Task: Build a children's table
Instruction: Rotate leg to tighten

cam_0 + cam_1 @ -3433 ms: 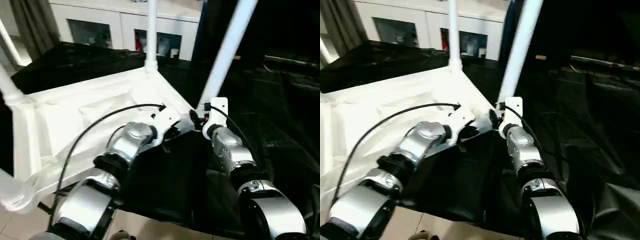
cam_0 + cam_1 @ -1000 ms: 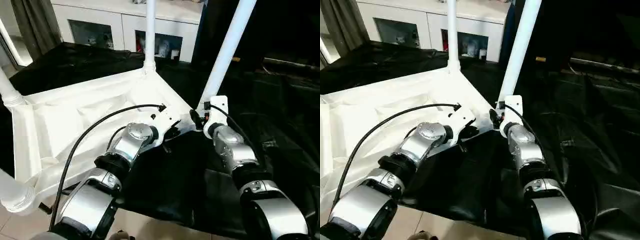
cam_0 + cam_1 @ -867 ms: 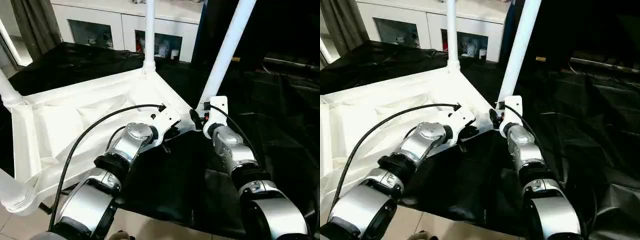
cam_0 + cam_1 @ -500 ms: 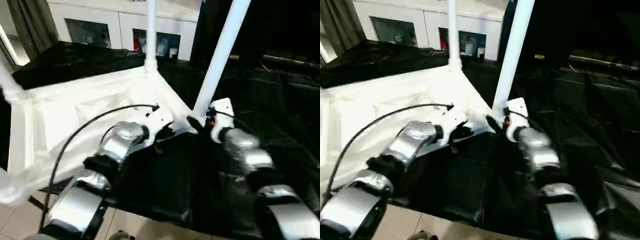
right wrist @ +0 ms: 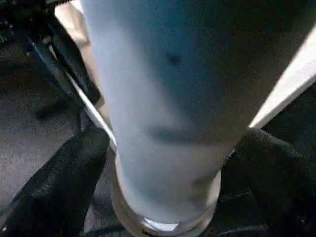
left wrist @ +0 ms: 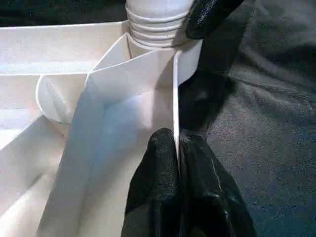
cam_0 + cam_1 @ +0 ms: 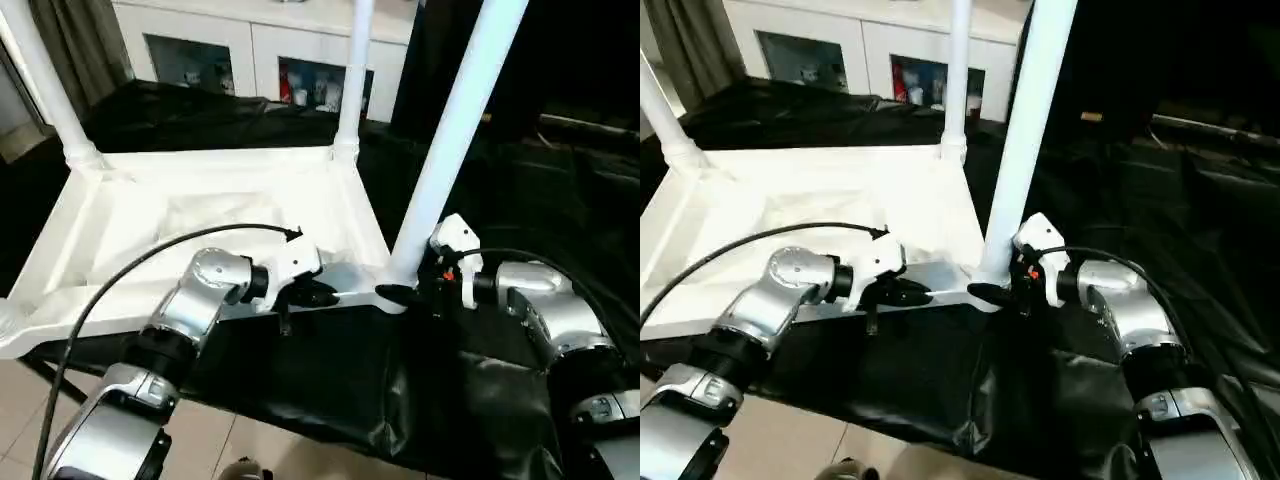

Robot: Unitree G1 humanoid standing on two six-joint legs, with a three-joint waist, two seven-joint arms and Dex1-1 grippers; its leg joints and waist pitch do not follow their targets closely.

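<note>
While the children's table (image 7: pixel 200 215) lies upside down on a black sheet (image 7: pixel 520 210), ribbed underside up, its legs rise past the top edge of the head views, so their far ends are cut off. The near leg (image 7: pixel 450 150) stands in the corner socket (image 6: pixel 158 24) nearest the robot. The left gripper (image 6: pixel 177 187) has its two black fingers pressed together on the thin side rim (image 6: pixel 175 89) of the tabletop, just short of that socket. The right gripper (image 5: pixel 163 197) sits at the base of the near leg, one finger (image 5: pixel 64 187) on each side of it; whether they press the leg cannot be told. Behind stands a white cabinet (image 7: pixel 250 60) with glass doors, its contents too small to make out.
</note>
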